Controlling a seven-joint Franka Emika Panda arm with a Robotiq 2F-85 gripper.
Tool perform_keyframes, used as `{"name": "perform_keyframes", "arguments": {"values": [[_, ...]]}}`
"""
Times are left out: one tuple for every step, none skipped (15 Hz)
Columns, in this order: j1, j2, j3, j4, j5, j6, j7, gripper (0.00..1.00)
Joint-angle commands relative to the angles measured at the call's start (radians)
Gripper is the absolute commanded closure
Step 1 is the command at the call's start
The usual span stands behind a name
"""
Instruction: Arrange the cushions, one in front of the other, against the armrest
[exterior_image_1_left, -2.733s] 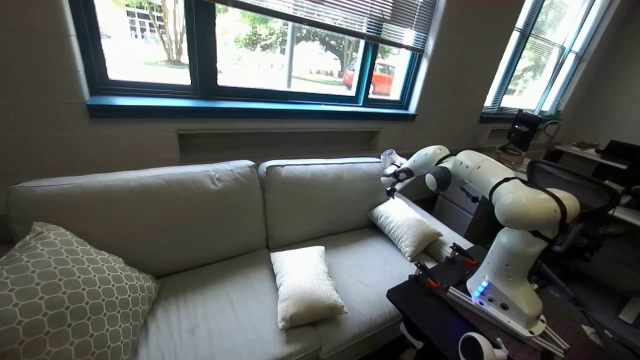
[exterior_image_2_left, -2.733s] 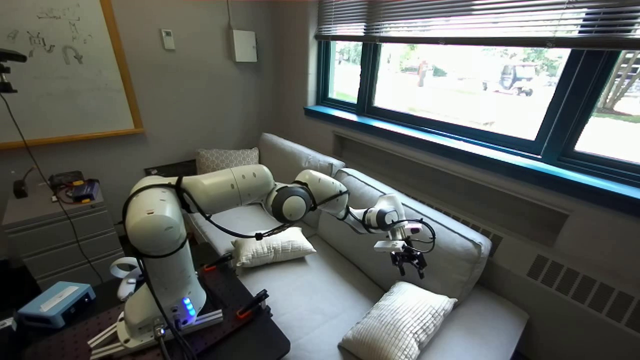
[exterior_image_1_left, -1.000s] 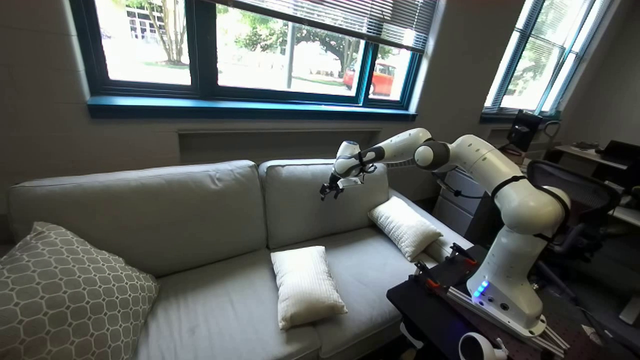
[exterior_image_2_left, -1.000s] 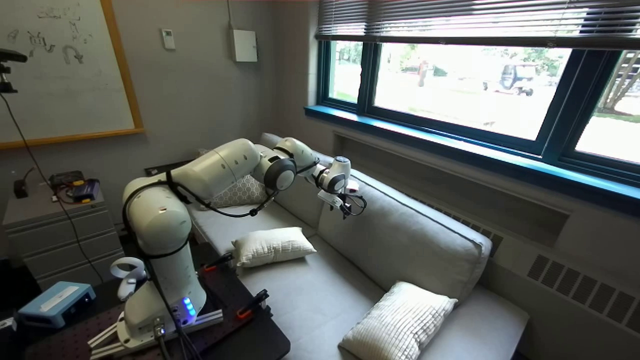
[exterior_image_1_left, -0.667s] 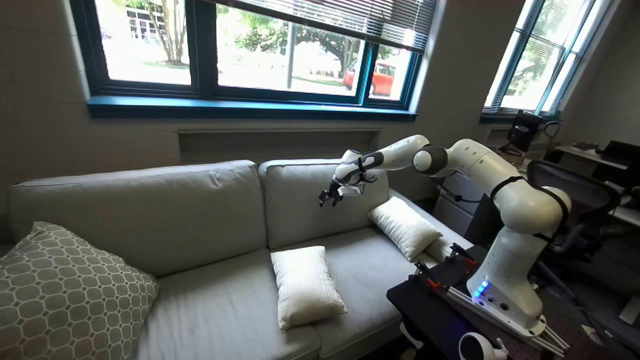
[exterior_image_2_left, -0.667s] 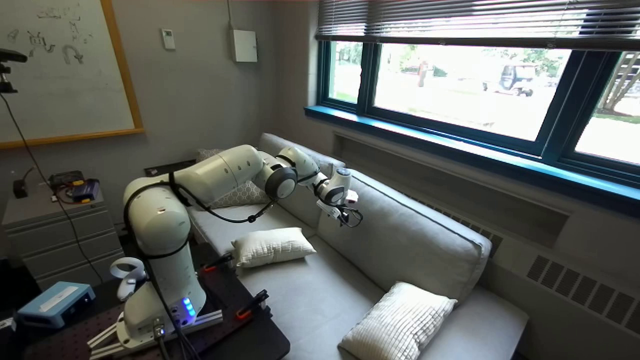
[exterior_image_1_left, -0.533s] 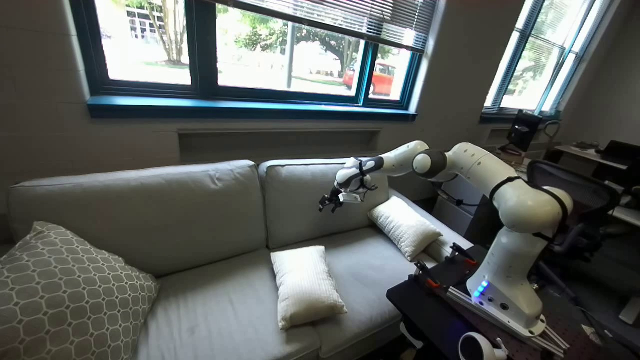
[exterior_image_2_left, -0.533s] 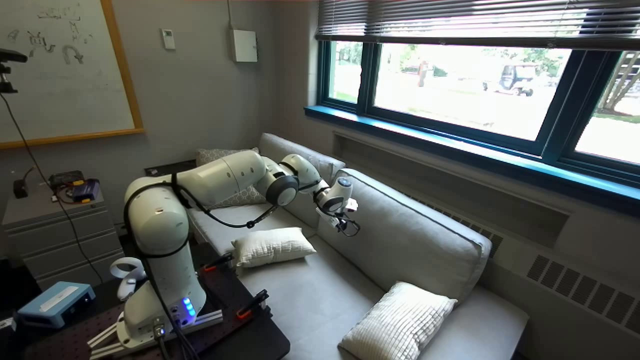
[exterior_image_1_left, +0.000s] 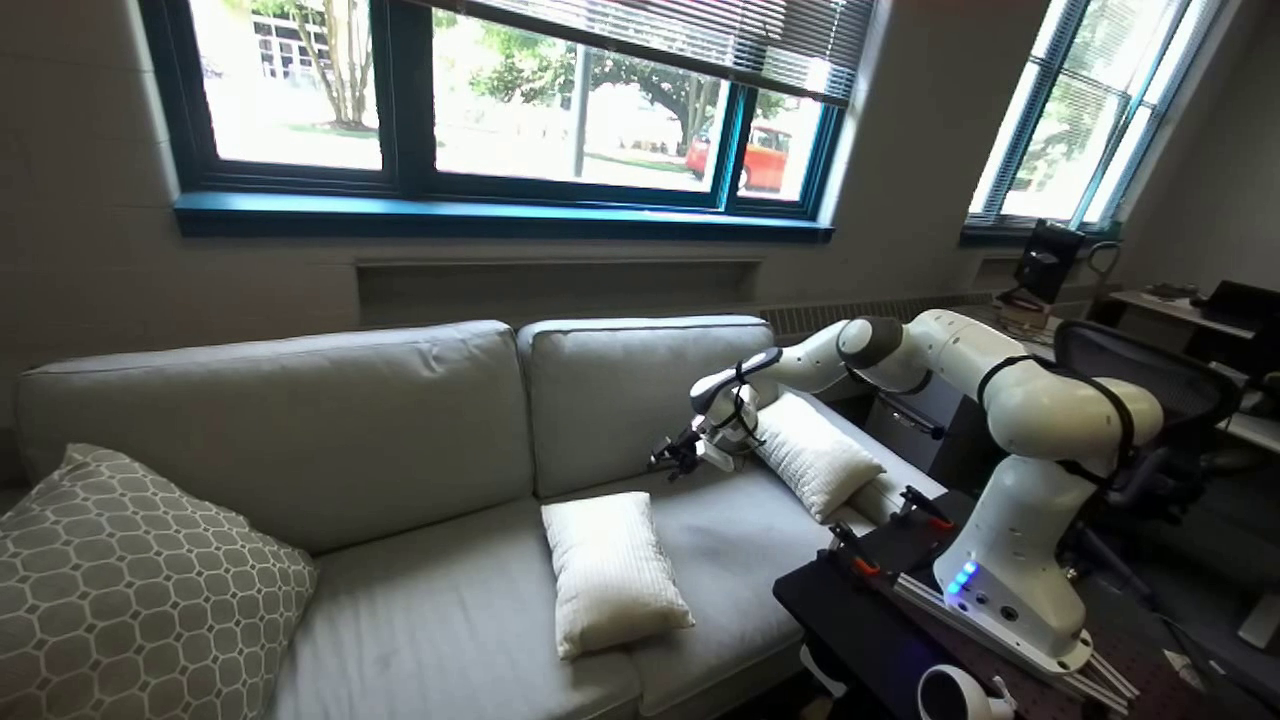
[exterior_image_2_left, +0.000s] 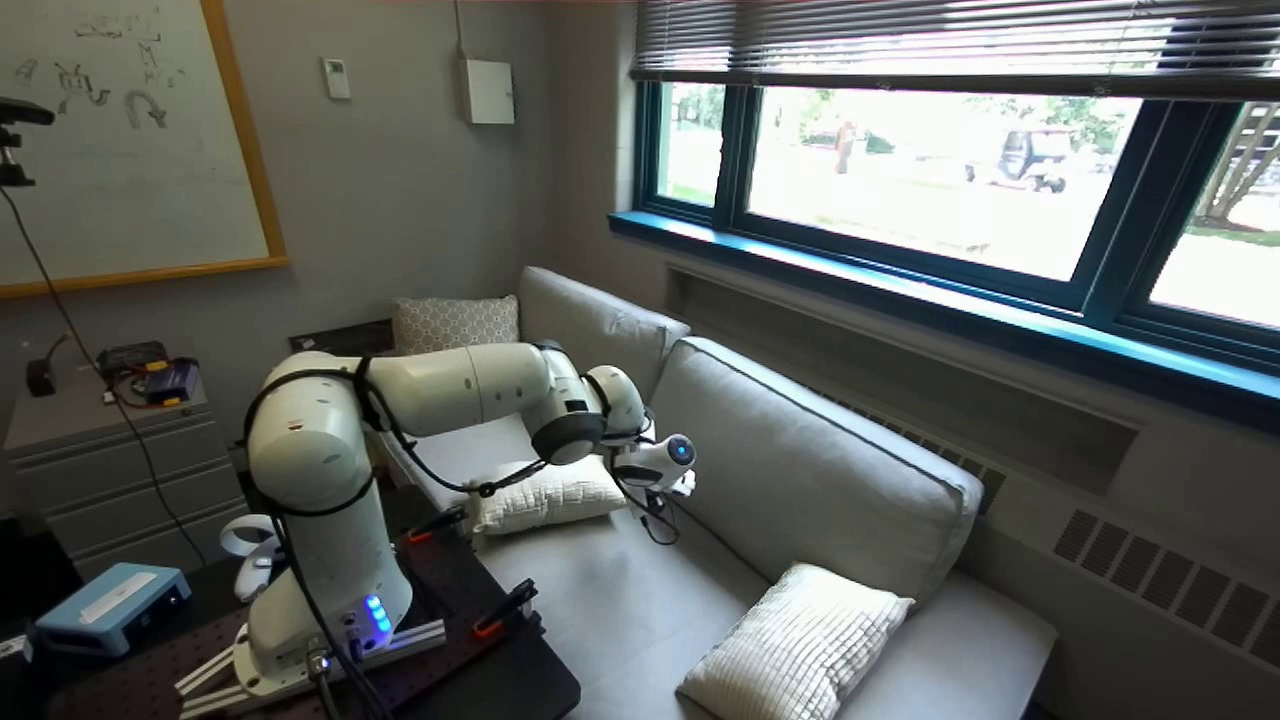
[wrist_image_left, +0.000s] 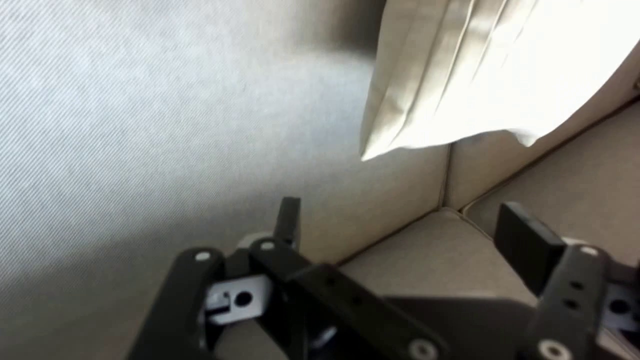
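Above the sofa seat (exterior_image_1_left: 730, 540), near the backrest (exterior_image_1_left: 610, 390): the gripper (wrist_image_left: 402, 227), with black fingers (wrist_image_left: 289, 220) set wide apart in the wrist view and cut off by the lower edge. Seen in an exterior view almost wholly screened by the wrist (exterior_image_2_left: 655, 462). Nearby, apart from the fingers: the mid-sofa cushion (exterior_image_1_left: 612, 575), cream-white, lying on the sofa seat, well apart from the armrest (exterior_image_2_left: 975, 640). In the wrist view, cut off at the top and right, with pleats lost to glare over the brighter part; in an exterior view, partly covered by the arm (exterior_image_2_left: 480, 385). Tilted against the armrest: the other cream cushion (exterior_image_2_left: 800, 645), clipped at the bottom edge in an exterior view, with the line of contact behind hard to make out. At the far end of the sofa seat: a grey lattice cushion (exterior_image_1_left: 130, 590), cropped at the left in an exterior view. Behind the backrest: a window (exterior_image_2_left: 930, 180), with details outdoors washed out. In front of the sofa seat: a black tabletop (exterior_image_1_left: 840, 600), partly hidden under the base (exterior_image_1_left: 1010, 580) of the arm.
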Motion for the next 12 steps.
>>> {"name": "perform_keyframes", "arguments": {"values": [[-0.055,0.0,0.086,-0.13,0.188,0.059,-0.207,0.0],[-0.044,0.0,0.087,-0.146,0.253,0.064,-0.261,0.0],[-0.028,-0.001,0.087,-0.159,0.319,0.063,-0.306,0.0],[-0.001,-0.002,0.074,-0.158,0.405,0.056,-0.353,0.0],[0.023,-0.002,0.061,-0.155,0.501,0.027,-0.397,0.0],[0.052,-0.003,0.049,-0.155,0.586,0.014,-0.421,0.0],[0.089,-0.003,0.029,-0.145,0.674,-0.007,-0.45,0.0],[0.134,-0.004,-0.001,-0.13,0.76,-0.031,-0.471,0.0],[0.18,-0.007,-0.03,-0.12,0.845,-0.055,-0.494,0.0],[0.227,-0.011,-0.064,-0.112,0.929,-0.076,-0.517,0.0],[0.279,-0.015,-0.105,-0.102,1.016,-0.098,-0.539,0.0],[0.335,-0.021,-0.154,-0.098,1.096,-0.112,-0.551,0.0]]}}
